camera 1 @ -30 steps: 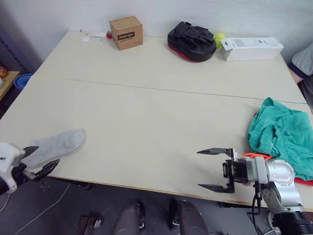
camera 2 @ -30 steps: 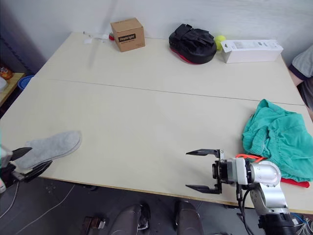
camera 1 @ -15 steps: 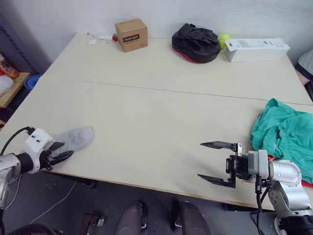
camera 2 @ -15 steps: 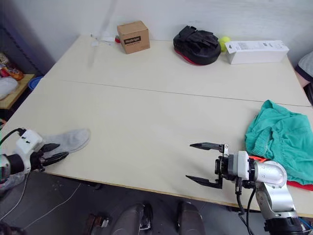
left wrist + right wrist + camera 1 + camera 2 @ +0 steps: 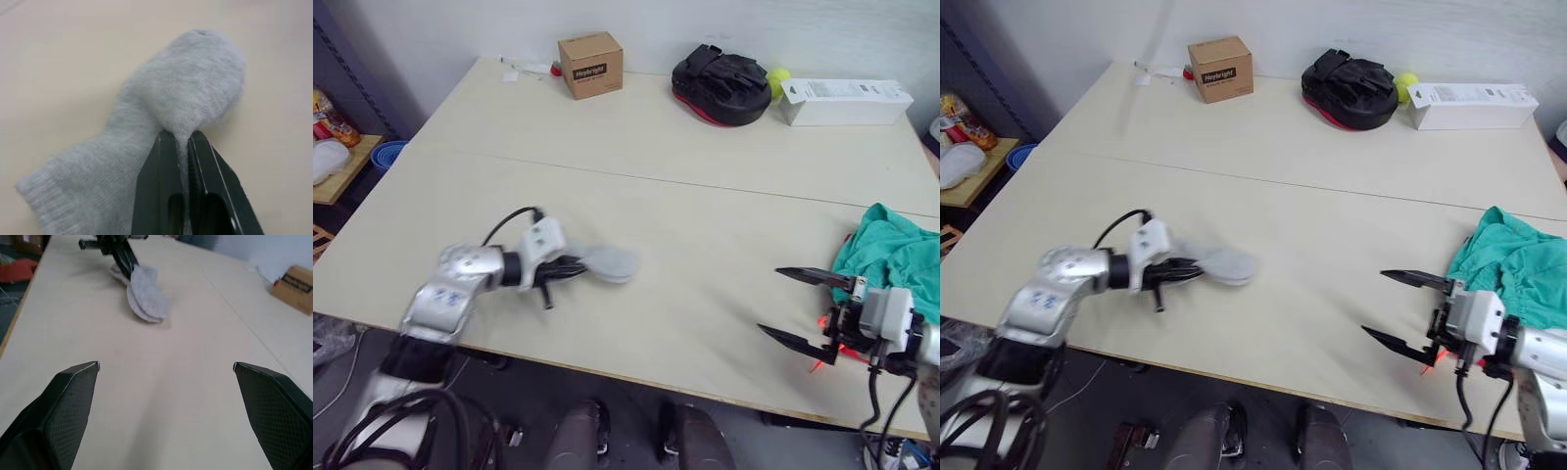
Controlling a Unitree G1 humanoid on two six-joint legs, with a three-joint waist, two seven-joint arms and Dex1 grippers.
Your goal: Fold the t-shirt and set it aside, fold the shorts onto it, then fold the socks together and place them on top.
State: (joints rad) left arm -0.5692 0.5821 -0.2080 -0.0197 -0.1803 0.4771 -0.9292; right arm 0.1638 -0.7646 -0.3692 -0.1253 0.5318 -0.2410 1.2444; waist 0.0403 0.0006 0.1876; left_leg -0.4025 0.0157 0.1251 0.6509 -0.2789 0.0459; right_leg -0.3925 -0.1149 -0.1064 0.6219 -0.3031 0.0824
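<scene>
The grey socks (image 5: 607,262) lie on the table left of centre, seen as one flat shape. My left gripper (image 5: 570,272) is shut on their near edge, and the left wrist view shows its fingers (image 5: 168,147) pinching a fold of the socks (image 5: 195,83). At the table's right edge, the teal-green shorts (image 5: 891,250) lie bunched, with an orange drawstring (image 5: 822,323) showing. Just in front of the shorts, my right gripper (image 5: 770,301) stands wide open with nothing in it, pointing toward the socks (image 5: 144,296). The t-shirt is hidden.
Along the far edge stand a cardboard box (image 5: 590,64), a black padded mitt (image 5: 720,73), a yellow ball (image 5: 777,76) and a long white box (image 5: 847,98). A low shelf with a blue bowl (image 5: 389,152) sits off the table's left side.
My left gripper has shut on the socks and carried them from the table's left front corner toward the middle. The camera has shifted. The right gripper stays open.
</scene>
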